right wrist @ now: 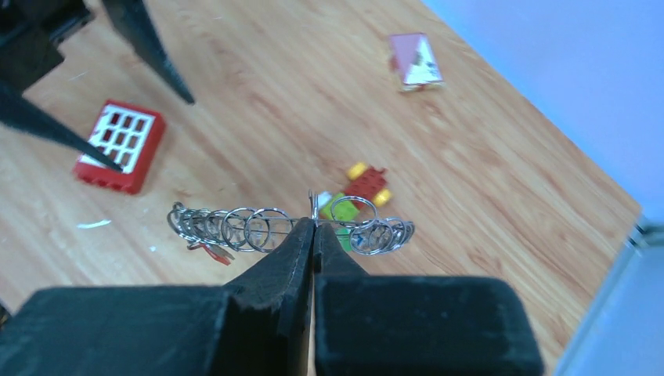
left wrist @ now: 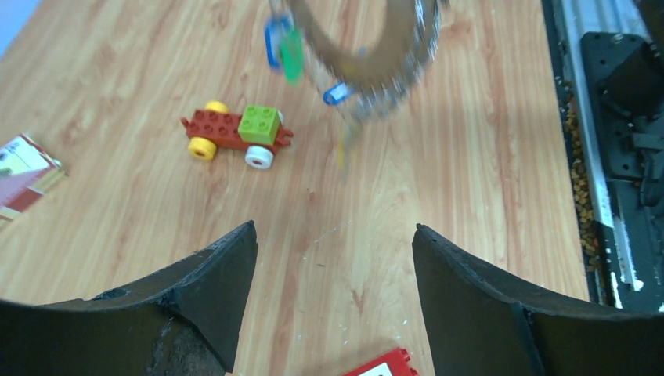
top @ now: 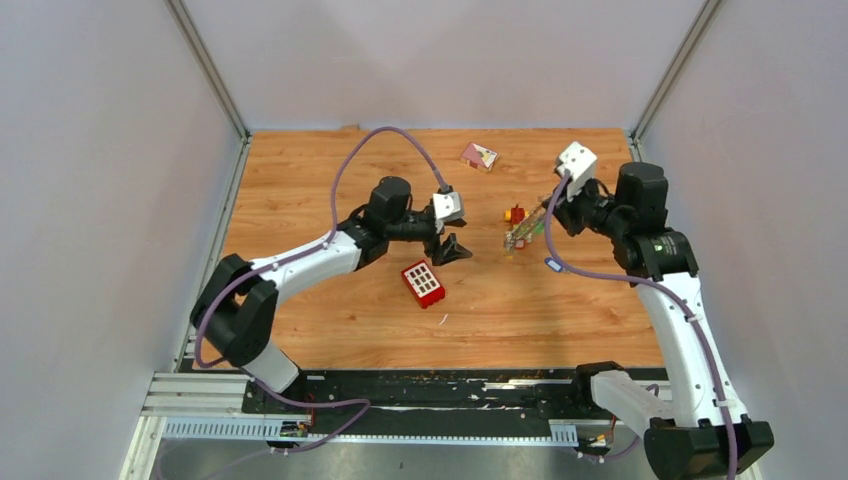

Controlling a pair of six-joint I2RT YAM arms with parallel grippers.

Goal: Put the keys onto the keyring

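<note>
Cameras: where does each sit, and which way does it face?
Top external: above and behind, looking down on the table; left arm and right arm show.
Left wrist: on the left arm, facing the car and hanging keyring; open left pincer shows.
Right wrist: on the right arm, facing the brick; right pincer, shut on the keyring, shows.
Shared: all three show the car.

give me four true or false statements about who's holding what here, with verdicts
1. The right gripper is shut on the keyring. True.
2. The left gripper holds the red brick. False: it is open and empty, and the red brick lies on the table.
3. The keyring lies flat on the table. False: the right gripper holds it, seen edge-on in the right wrist view.
4. A toy car with yellow and white wheels stands on the table. True.
</note>
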